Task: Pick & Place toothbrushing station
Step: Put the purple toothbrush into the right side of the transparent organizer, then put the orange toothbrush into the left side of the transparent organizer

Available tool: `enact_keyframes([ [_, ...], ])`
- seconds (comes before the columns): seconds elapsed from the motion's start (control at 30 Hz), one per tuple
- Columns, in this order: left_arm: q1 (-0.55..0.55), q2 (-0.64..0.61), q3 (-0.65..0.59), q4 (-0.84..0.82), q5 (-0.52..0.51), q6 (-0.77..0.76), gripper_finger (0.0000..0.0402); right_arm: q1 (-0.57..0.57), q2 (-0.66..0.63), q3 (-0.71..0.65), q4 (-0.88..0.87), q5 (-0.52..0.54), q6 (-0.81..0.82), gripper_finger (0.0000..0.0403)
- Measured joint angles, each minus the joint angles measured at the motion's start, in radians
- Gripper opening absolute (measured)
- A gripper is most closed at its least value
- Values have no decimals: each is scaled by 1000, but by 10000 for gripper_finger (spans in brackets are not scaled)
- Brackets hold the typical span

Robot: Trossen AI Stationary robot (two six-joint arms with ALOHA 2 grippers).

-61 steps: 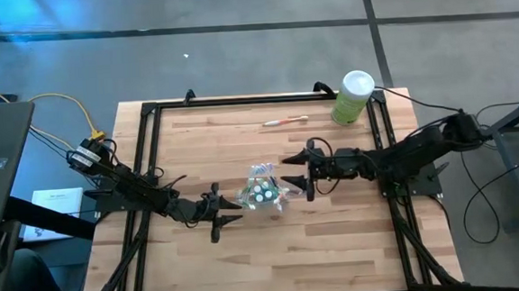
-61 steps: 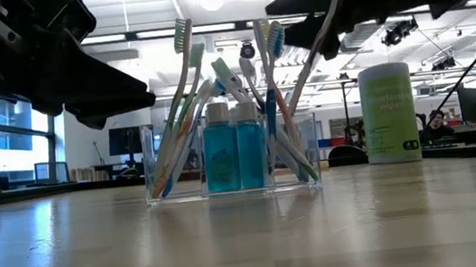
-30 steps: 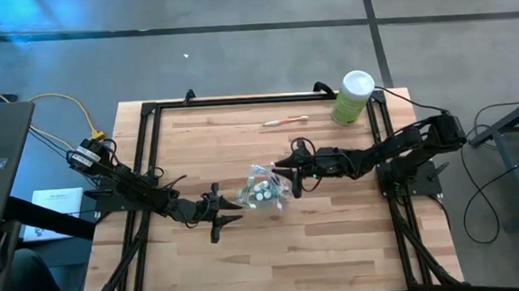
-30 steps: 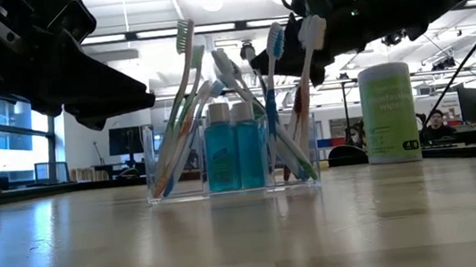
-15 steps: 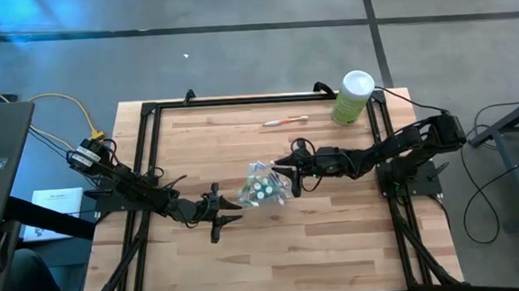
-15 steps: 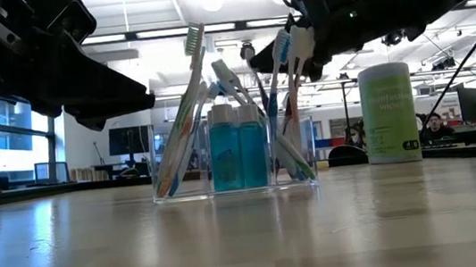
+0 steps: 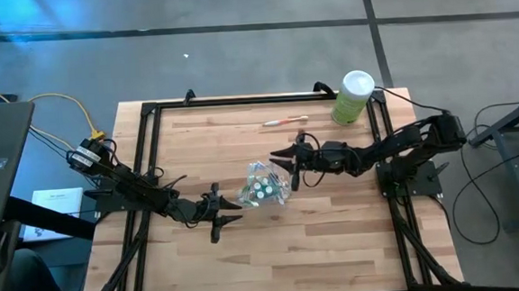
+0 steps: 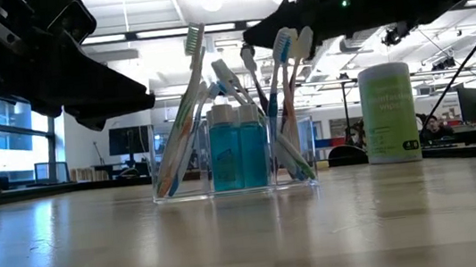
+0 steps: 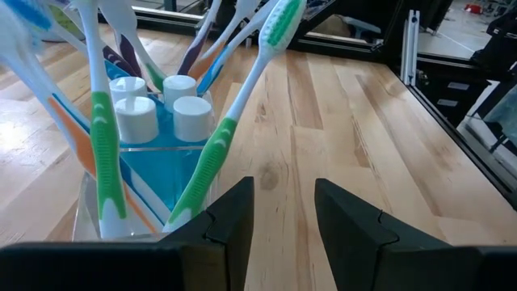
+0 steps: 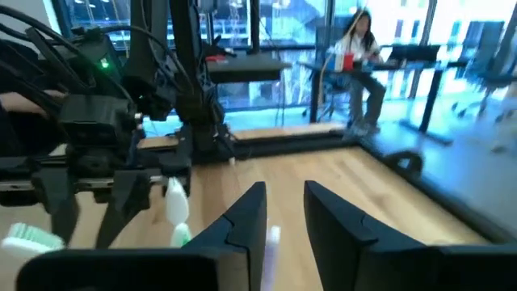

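The clear cup (image 7: 264,190) stands on its base mid-table. It holds several pastel toothbrushes (image 8: 194,102), which lean on its rim, and blue white-capped tubes (image 8: 236,152). Another toothbrush (image 7: 285,121) lies flat near the far edge. My right gripper (image 7: 285,165) hovers just above the brush heads on the cup's far-right side. It is open by a narrow gap with nothing in it (image 10: 284,198). My left gripper (image 7: 232,215) waits open at the cup's near-left side, and the cup (image 9: 145,162) stands just ahead of its fingers.
A tall pale-green canister (image 7: 354,96) with a white lid stands at the far right corner. A black frame (image 7: 149,112) runs along the table's edges. Bare wood lies near the front edge and left of the loose toothbrush.
My right gripper has moved a little toward the far edge, off the brush heads. The white-headed toothbrush that it lowered now leans in the cup with the others. The cup has stayed on the table.
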Motion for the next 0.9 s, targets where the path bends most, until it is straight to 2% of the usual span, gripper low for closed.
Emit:
enact_keyframes([
  [0.13,0,0,0,0,0,0,129,-2,-45,0,-3,67,-97,76],
  [0.2,0,0,0,-1,1,0,129,-11,-95,0,-68,102,-118,76],
  [0.33,0,0,0,-3,6,0,129,-50,-225,1,-308,126,-67,76],
  [0.53,0,0,0,0,9,0,129,-141,-365,1,-679,88,70,76],
  [0.67,0,0,0,11,10,0,129,-191,-374,1,-810,92,111,76],
  [0.8,0,0,0,16,10,-8,129,-236,-352,1,-872,72,181,76],
  [0.9,0,0,0,20,11,-9,129,-259,-330,0,-898,102,250,76],
])
